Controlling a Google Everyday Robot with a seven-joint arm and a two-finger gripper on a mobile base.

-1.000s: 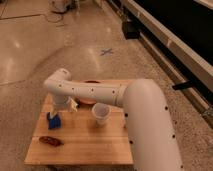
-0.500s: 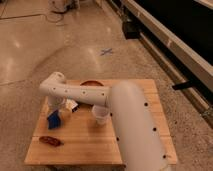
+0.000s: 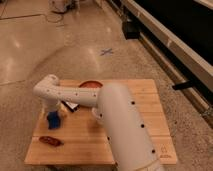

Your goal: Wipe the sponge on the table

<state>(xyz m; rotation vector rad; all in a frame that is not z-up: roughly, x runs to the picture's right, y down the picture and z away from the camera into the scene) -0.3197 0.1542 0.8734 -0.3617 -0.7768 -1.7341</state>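
The blue sponge (image 3: 53,122) rests on the left part of the light wooden table (image 3: 145,112). My white arm reaches in from the bottom right, bends at an elbow near the table's back left, and comes down onto the sponge. The gripper (image 3: 52,114) is right on top of the sponge, touching or nearly touching it, and hides the sponge's upper part.
A dark red oblong object (image 3: 51,141) lies near the front left corner. Beside the sponge, to its right, a black-white-and-red flat box (image 3: 70,106) pokes out from under the arm. A reddish round dish (image 3: 90,84) sits at the back edge. Speckled floor surrounds the table.
The thick arm link has swung left and toward the front, now covering the white cup that stood mid-table. The sponge has stayed at about the same spot, while the gripper has moved left and down.
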